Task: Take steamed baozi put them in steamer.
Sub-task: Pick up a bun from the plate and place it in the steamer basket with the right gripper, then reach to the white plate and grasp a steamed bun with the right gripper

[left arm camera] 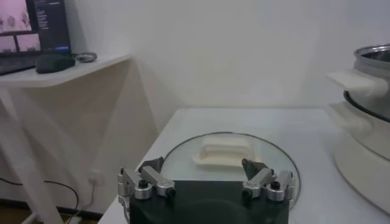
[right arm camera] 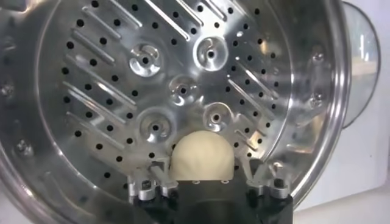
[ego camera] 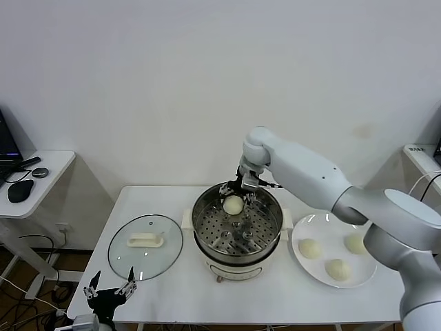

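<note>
The right gripper is hanging over the far rim of the steamer, and its body is covering part of the baozi between its fingers; in the right wrist view the bun's lower edge is cut off by the gripper housing, so whether it is touching the perforated tray cannot be told. The fingers are sitting close on either side of the bun, having just let go of it. The bun is round, with no long axis to speak of, its dome facing up. It is sitting toward the far side of the pot, near the wall, with most of the tray lying bare in front of it. Three more baozi are resting on the white plate just to the right of the steamer, apart from one another. The glass lid is lying flat on the table to the left of the pot, its white handle upward. The left gripper is waiting at the table's near left edge, just short of the lid, fingers spread wide with nothing between them. The near rim of the lid is hidden behind that gripper in the left wrist view.
</note>
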Motion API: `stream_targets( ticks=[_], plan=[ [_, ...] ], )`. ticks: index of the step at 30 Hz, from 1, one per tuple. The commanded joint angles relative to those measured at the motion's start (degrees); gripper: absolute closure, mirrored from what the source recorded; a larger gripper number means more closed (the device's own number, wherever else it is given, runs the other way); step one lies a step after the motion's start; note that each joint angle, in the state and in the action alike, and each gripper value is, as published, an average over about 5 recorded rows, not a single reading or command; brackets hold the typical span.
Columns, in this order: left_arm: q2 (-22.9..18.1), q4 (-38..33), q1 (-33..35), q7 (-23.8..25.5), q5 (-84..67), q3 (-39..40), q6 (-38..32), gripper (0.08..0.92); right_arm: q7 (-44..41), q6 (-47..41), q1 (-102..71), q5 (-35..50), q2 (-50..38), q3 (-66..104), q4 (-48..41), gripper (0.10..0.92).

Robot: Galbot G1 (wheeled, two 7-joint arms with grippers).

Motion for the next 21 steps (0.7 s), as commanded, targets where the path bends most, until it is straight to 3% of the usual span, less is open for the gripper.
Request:
stream_targets(
  ticks=[1, 5, 11, 16, 21],
  plan=[
    [0.02, -0.06, -0.15, 0.06, 0.04, -0.03, 0.05, 0.177, -0.43, -5.62, 3.9, 11.73, -3.39, -1.87, 3.16, 0.205],
    [0.23, -0.03, -0.06, 0.06, 0.01, -0.02, 0.04, 0.177, 0.78, -13.62, 7.55, 24.12, -9.34, -2.75, 6.75, 0.203],
    [0.77, 0.79, -0.14, -0.08, -0.24, 0.09, 0.07, 0.177, 0.6, -40.23, 14.53, 40.45, -21.81, -3.72, 14.93, 0.203],
    [2.54, 1.32, -0.21, -0.14, -0.4, 0.82, -0.01, 0.177, -4.54, -55.93, 17.16, 40.22, -31.54, -5.3, 18.9, 0.203],
    [3.31, 1.34, -0.91, -0.06, -1.2, 0.42, 0.13, 0.177, -4.99, -62.11, 14.38, 37.15, -40.06, -7.98, 21.53, 0.203]
  ],
)
